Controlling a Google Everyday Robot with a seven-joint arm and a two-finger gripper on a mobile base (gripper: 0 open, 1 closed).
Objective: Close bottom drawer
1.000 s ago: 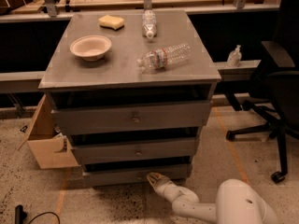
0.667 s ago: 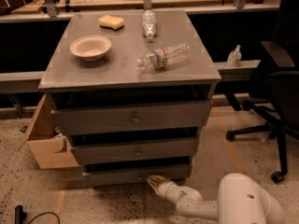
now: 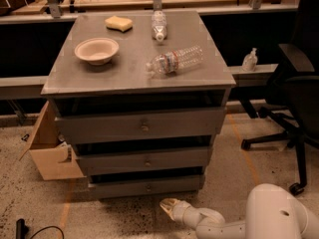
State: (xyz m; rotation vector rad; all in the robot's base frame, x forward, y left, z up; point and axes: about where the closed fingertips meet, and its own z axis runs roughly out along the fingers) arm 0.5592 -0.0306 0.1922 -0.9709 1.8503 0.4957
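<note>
Cardboard box, tan and open-topped, stands on the speckled floor against the left side of a grey metal cabinet. On the cabinet's flat top, a shallow beige paper bowl sits towards the left, with a yellow sponge behind it near the back edge. Further right, a clear plastic bottle lies at the back with its cap end towards the camera, and a second clear, labelled plastic bottle lies on its side nearer the front edge.

Below the top are three grey drawer fronts, each with a small round knob and a dark gap above it: the tall top drawer, the middle drawer, and the slim bottom drawer just above the floor. How far the bottom drawer stands out I cannot tell.

The pale gripper is low over the floor, just in front of the bottom drawer and right of its knob, with a strip of floor showing between them; whether it is apart or together cannot be told. Its white arm runs right to a rounded white shell. A small pump bottle stands on a rail behind, and a black office chair fills the right edge.
</note>
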